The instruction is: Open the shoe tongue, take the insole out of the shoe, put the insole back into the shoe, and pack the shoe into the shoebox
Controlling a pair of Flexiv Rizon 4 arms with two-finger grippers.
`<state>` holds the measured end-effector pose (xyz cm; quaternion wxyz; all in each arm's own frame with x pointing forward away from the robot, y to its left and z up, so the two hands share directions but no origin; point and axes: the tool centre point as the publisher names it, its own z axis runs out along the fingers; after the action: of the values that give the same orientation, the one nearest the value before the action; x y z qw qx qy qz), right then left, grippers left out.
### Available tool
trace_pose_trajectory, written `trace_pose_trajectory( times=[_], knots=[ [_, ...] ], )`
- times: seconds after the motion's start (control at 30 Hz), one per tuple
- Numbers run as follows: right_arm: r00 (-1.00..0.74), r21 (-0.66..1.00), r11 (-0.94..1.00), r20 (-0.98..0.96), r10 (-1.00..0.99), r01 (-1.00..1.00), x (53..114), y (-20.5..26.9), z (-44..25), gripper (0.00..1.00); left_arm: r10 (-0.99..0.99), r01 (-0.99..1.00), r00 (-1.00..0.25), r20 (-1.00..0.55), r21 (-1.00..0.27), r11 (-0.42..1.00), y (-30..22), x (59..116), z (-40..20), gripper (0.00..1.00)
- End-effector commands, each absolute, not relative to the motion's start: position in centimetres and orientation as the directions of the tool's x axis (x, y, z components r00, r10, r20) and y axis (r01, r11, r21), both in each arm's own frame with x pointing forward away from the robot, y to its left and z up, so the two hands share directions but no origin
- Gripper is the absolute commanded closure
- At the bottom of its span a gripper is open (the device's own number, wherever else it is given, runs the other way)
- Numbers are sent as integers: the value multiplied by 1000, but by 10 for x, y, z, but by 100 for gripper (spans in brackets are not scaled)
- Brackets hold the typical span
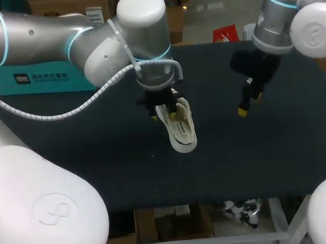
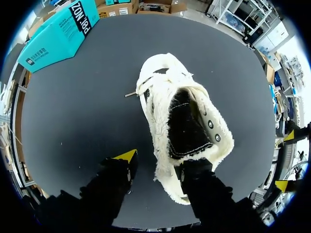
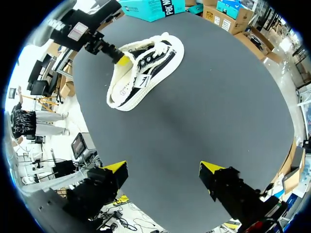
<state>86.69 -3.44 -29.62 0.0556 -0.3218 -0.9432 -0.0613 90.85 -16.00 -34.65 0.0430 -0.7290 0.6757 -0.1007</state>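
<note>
Likely a light, soft thing: the shoe [image 2: 167, 97] is a low canvas one w/ frayed, fluffy edges. The upper should fold under a pinch, the sole stay stiffer, so I'd judge the firm heel rim or the sole edge the safest hold; cloth alone may slip or bunch. It lies about mid table [image 1: 99, 159], heel toward the near table edge, toe under the left gripper [image 2: 160, 162]. That pincer stands fairly wide: one finger is in the shoe's opening, by the tongue, the other yellow tip is out over bare mat, just beside the shoe, so no two-sided grip. The right gripper [image 3: 163, 169] hangs wide too, nothing between its fingers, shoe well ahead of it. The shoebox [image 2: 56, 36], teal, sits at the table's far left edge, well apart from the shoe. Left wrist view looks straight down the dark mouth & eyelets, which no other view gives; the insole is in there. Right wrist view shows the shoe's side panel & a left fingertip at the collar. Head view alone shows both arms' spacing, but the left wrist hides the toe.
</note>
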Motion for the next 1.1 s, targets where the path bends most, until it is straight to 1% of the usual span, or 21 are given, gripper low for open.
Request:
trace_pose_trajectory(
  times=[0.03,0.07,0.1,0.13,0.3,0.43,0.5,0.53,0.63,0.7,0.77,0.83,0.97,1.1],
  knots=[
    [-787,74,786,147,600,613,869,-34,-296,0,-994,-977,87,71,-190,-99,-164,919,-353,65],
    [-787,74,786,147,600,613,869,-34,-296,0,-994,-976,88,70,-192,-100,-165,920,-354,73],
    [-787,74,786,147,600,613,869,-34,-296,0,-993,-976,90,72,-193,-103,-165,921,-354,89],
    [-787,74,786,147,600,613,869,-34,-296,0,-993,-975,96,70,-196,-108,-165,922,-354,100],
    [-787,74,786,147,600,613,869,-34,-296,0,-991,-974,93,99,-197,-111,-165,921,-354,100],
    [-787,74,786,147,600,613,869,-34,-296,0,-992,-976,62,108,-202,-83,-168,916,-352,100],
    [-821,53,822,127,557,567,870,-35,-294,0,-993,-975,47,110,-211,-69,-169,914,-349,100],
    [-842,32,845,113,528,534,872,-35,-293,0,-993,-975,34,114,-214,-58,-169,913,-347,100],
    [-900,36,900,49,432,434,873,-38,-295,0,-992,-975,-13,124,-222,-15,-168,912,-344,100],
    [-920,56,919,4,391,390,872,-43,-297,0,-991,-972,-50,128,-233,19,-167,912,-342,100],
    [-949,88,949,-65,308,302,869,-49,-298,0,-990,-969,-73,122,-244,41,-166,913,-339,100],
    [-949,115,948,-75,305,295,868,-55,-298,0,-985,-963,-112,131,-261,74,-164,914,-336,100],
    [-957,119,957,-96,275,264,870,-62,-295,0,-975,-941,-192,113,-302,150,-160,914,-330,100],
    [-965,91,967,-87,246,239,875,-65,-292,0,-961,-919,-256,101,-335,209,-153,915,-325,100]
  ],
)
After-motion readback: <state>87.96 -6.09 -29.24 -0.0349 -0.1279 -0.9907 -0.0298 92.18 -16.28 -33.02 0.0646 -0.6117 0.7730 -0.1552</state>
